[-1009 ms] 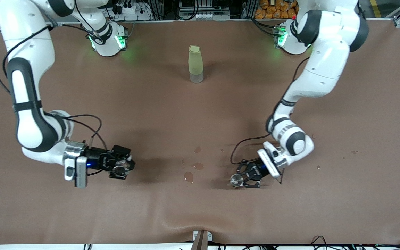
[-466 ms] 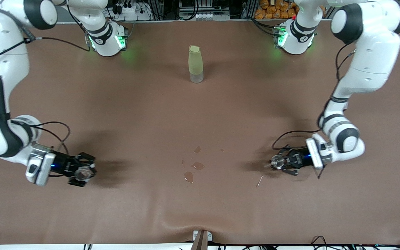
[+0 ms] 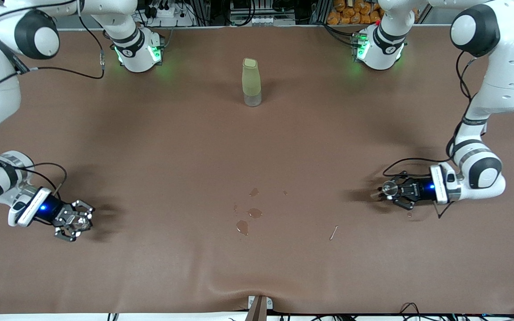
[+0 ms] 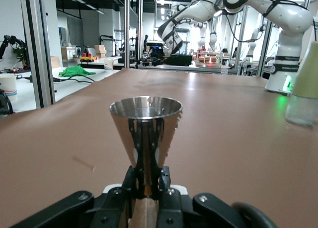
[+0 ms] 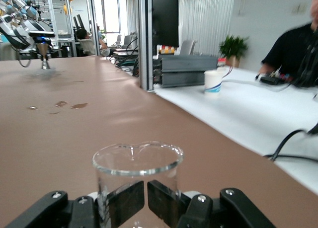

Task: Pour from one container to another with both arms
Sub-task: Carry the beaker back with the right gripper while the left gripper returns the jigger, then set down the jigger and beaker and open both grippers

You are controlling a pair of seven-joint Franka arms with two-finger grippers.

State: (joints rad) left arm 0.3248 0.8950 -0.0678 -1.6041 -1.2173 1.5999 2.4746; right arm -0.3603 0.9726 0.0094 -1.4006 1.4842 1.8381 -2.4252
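Both arms have swung apart over the last second: earlier the two grippers sat close either side of the spill patches (image 3: 248, 218), now they're out at opposite ends of the table (image 3: 257, 147). You can read that as the pour being over and the cups being carried off to be put down, though that's my judgement.

Right gripper (image 3: 75, 222) is over the right arm's end, fingers (image 5: 126, 200) closed on the base of the glass cup (image 5: 137, 174); cup upright, looks empty.

Left gripper (image 3: 395, 191) is over the left arm's end, fingers (image 4: 135, 184) pinched on the waist of the jigger (image 4: 145, 133); upright, contents not visible.

Count: one glass cup, one jigger, one green bottle (image 3: 251, 82) standing untouched between the bases, two arms, several wet patches, one small stray strip (image 3: 333, 232) near the spill.
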